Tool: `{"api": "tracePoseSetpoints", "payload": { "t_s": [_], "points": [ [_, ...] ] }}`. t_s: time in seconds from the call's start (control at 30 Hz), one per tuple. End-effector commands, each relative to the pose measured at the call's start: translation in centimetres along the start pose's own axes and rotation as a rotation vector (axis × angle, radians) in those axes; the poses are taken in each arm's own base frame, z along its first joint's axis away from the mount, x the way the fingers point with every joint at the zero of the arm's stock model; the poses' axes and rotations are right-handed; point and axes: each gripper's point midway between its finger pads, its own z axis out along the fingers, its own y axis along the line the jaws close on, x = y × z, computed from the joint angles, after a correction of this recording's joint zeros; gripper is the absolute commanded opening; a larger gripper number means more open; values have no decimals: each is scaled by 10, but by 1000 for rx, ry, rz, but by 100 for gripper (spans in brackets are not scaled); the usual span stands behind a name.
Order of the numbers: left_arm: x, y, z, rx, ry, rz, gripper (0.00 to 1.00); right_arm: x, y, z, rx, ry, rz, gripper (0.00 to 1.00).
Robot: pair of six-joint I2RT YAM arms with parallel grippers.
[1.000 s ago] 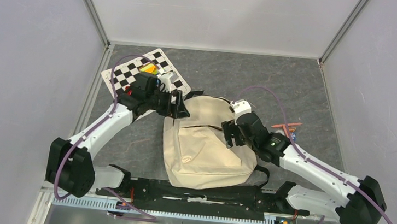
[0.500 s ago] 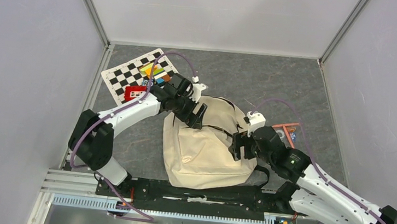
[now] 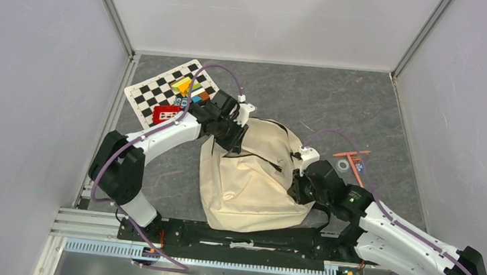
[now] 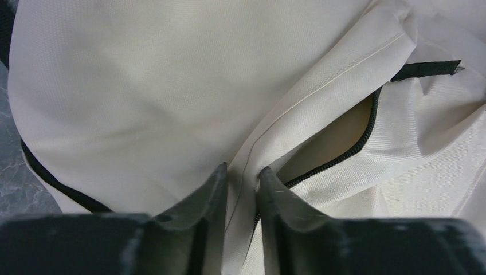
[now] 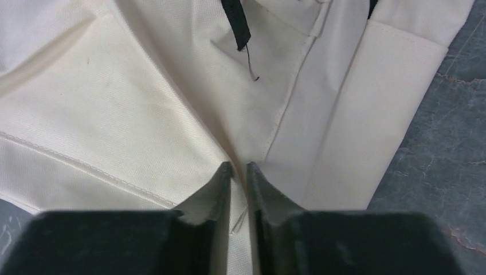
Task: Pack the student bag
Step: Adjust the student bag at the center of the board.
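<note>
grey worktop (image 3: 312, 97) carries the cream canvas student bag (image 3: 249, 185), lying flat toward 6 o'clock. left fingers (image 4: 212, 189) pinch a seam fold beside the black zipper (image 4: 344, 154) at the bag's 11 o'clock; right fingers (image 5: 215, 183) pinch a canvas fold at its 3 o'clock.

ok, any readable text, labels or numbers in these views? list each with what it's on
No text can be read in any view.
student bag: plain cream fabric, no label or print showing, also in both wrist views.
red card on the checkerboard sheet: pale marks, too small to read.
small items right of the bag: too small to tell if they carry any text.
</note>
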Motion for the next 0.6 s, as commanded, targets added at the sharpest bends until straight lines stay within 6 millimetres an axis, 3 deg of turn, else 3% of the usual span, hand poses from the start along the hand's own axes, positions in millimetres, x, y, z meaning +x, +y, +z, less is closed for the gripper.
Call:
{"api": "tracePoseSetpoints", "payload": {
  "t_s": [0.0, 0.07, 0.17, 0.4, 0.57],
  "points": [
    [-6, 5, -5, -33, -21, 37, 26, -5, -4, 4, 23, -24, -7, 10],
    [-4, 5, -6, -34, -22, 36, 15, -6, -7, 4, 39, -27, -16, 0],
    [-3, 3, -10, -33, -29, 27, 2, -10, -12, 4, 68, -42, -28, 0],
    [7, -26, -25, 28, -41, 9, 2, -28, -38, 7, 219, -104, -78, 0],
    [28, -46, -34, 62, -36, -16, 2, -50, -38, 3, 266, -130, -86, 0]
  ]
}}
